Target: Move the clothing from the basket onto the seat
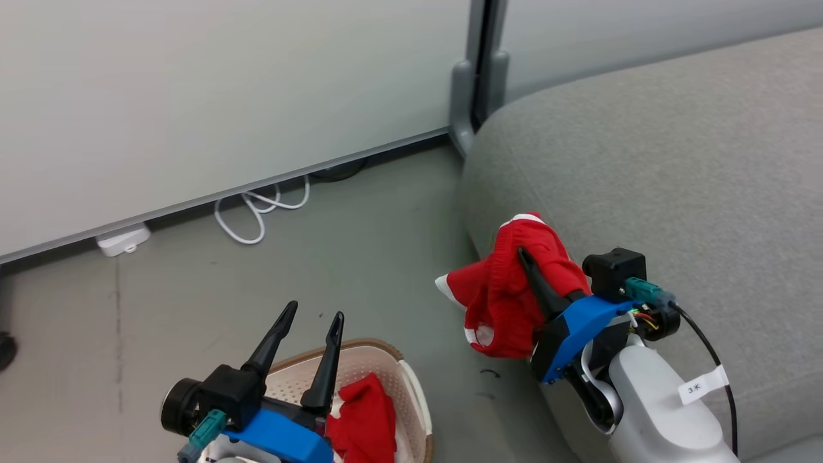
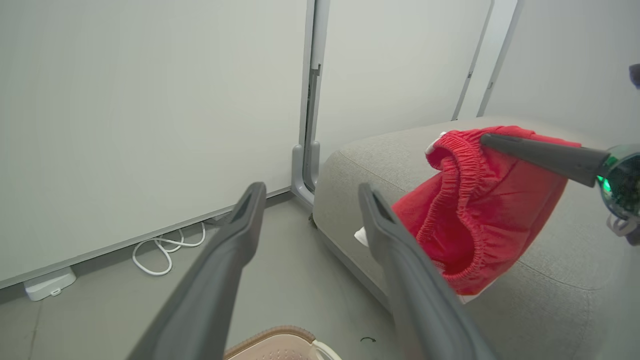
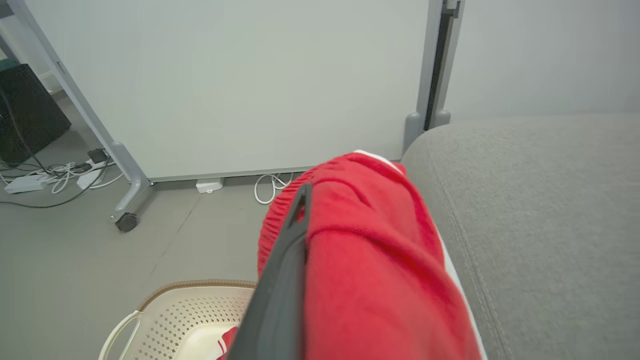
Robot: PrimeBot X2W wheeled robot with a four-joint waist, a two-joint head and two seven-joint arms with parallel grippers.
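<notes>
The right claw (image 1: pixel 537 258) clenched a red garment (image 1: pixel 498 305) at the edge of the grey seat (image 1: pixel 675 161); the left claw (image 1: pixel 315 313) hung released above the basket (image 1: pixel 388 349), another red piece (image 1: pixel 363 418) inside.

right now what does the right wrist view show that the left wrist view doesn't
Right wrist view adds a black box, a caster wheel and a second garment lying in the basket. Left wrist view adds the left gripper, open and empty. Both share the red garment held by the right gripper at the seat edge, the basket rim and the white cable coil.
</notes>
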